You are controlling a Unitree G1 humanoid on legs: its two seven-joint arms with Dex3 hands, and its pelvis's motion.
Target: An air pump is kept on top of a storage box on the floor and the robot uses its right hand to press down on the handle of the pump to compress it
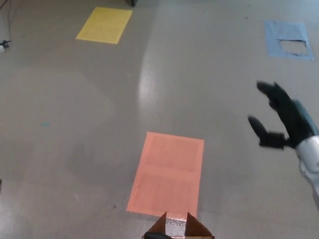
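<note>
three floor patches (167, 175), one robot hand (281, 119)

We held our right hand (281, 119) raised at the picture's right edge, fingers (269, 90) spread apart and gripping nothing, thumb pointing left, the silver wrist (310, 158) slanting down toward the lower right corner.
</note>
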